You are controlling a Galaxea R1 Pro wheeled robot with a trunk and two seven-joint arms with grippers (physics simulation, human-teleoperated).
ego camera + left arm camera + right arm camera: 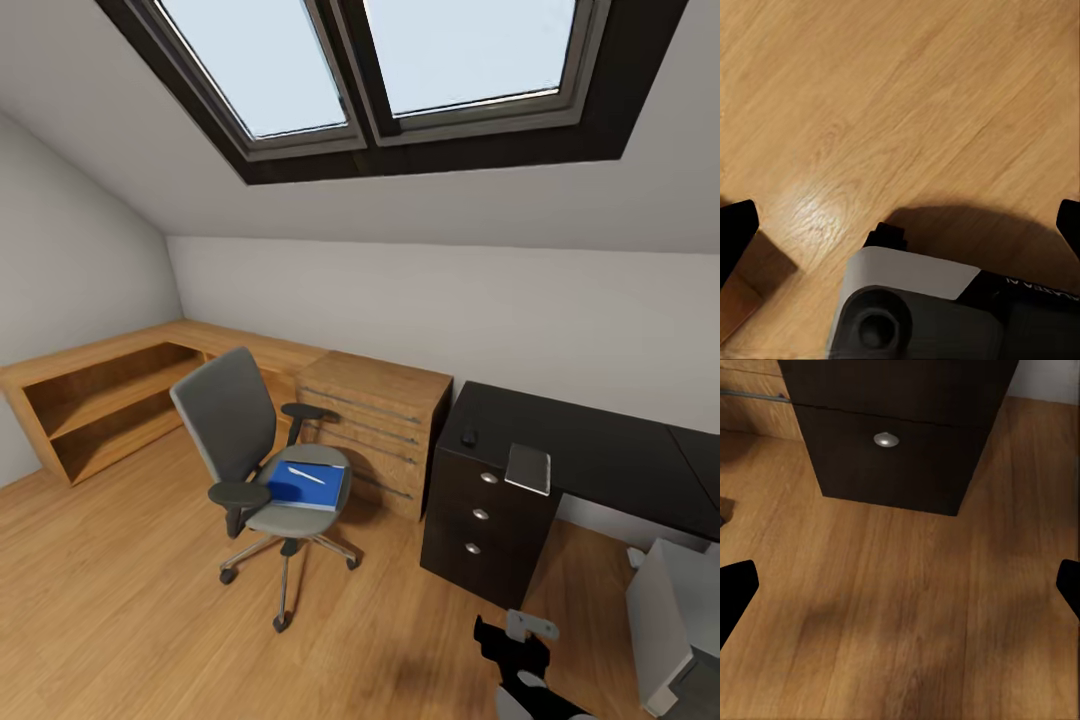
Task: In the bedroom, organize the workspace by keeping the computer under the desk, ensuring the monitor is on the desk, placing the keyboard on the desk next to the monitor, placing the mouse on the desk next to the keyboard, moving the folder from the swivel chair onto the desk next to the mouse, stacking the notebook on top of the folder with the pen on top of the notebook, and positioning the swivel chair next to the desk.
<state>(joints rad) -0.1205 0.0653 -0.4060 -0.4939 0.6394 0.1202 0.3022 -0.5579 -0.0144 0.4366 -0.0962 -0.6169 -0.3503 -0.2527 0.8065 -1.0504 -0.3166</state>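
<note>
The grey swivel chair (pixel 250 440) stands on the wood floor, left of the desk (pixel 610 455). On its seat lies the blue folder (pixel 305 487) with a pale pen (pixel 307 475) across it. The small dark mouse (pixel 468 437) and the notebook (pixel 528 468) rest on the desk's left end. The light grey computer (pixel 672 620) stands on the floor at the lower right. Monitor and keyboard are out of view. My right gripper (pixel 900 585) is open, low over the floor and facing the black drawer unit (pixel 896 442). My left gripper (pixel 900 225) is open over bare floor.
The black drawer unit (pixel 485 520) with silver knobs carries the desk's left end. A light-wood chest (pixel 375 425) and low shelf units (pixel 100 400) run along the walls. Open floor lies in front of the chair. My robot's base (pixel 915 315) is below the left gripper.
</note>
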